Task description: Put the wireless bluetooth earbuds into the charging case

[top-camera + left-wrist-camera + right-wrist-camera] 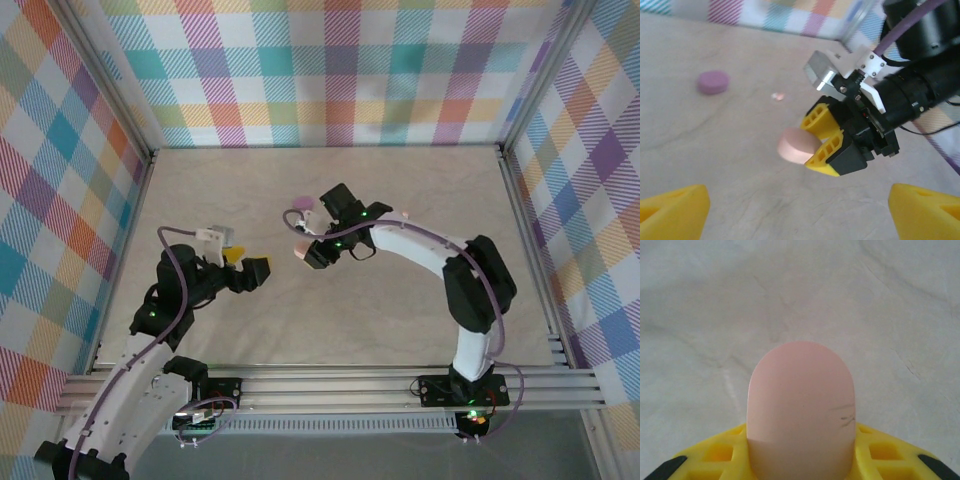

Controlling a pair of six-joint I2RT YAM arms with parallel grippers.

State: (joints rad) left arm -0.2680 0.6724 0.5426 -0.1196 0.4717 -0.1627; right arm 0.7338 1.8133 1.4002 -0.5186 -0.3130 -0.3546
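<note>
Two tools: you have one on each arm, facing each other over the counter [400, 310].
Left tool [248, 263]: open wide, with its yellow fingers [672, 212] spread and nothing between them.
Purple case [713, 82]: lies flat on the counter beyond both tools, touching neither.
Earbud [778, 96]: one tiny pink piece, blurred, on the counter between the purple case and the right tool, apart from both.
Pink case [801, 400]: pinched at its sides, its rounded end sticking out past the fingertips.
Right tool [812, 143]: closed on the pink case, near your left tool.
</note>
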